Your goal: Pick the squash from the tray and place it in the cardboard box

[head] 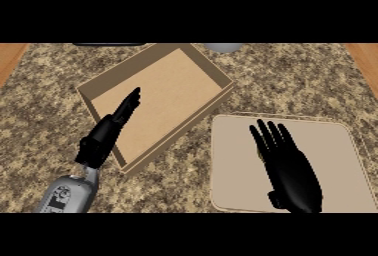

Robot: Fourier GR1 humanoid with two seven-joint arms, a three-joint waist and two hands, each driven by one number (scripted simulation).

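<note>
Head view, steep look down on a speckled granite counter (295,85).

Left hand (111,131): reaches up and to the right from the lower left, grey forearm (68,196) showing below it. The hand is seen edge-on, narrow, its fingers (131,100) straight and held close together, tips over the box floor near the box's left wall. Nothing is held in it. Whether the tips touch the floor cannot be told.

Right hand (295,172): comes in from the lower edge, lying flat over the tray, back of the hand up. Its fingers (269,135) are straight and slightly fanned, pointing toward the tray's far edge. It holds nothing.

Count:
- One box (214,65), brown cardboard, open top, set turned at an angle on the counter's left-centre. Its visible floor is bare.
- One tray (229,165), pale beige, rounded corners, at right, its far-left corner just beside the box's near wall.
- Two hands, one forearm in sight.
- One dark flat object (109,44) cut off at the top edge, and one pale grey round object (223,47) beside it, also cut off; neither can be identified.

Squash: likely the small yellow bit showing on the tray at the right hand's left edge; not in the box. The part of the tray under the right hand is hidden.

Wood strips (11,57) run along both sides of the counter.
</note>
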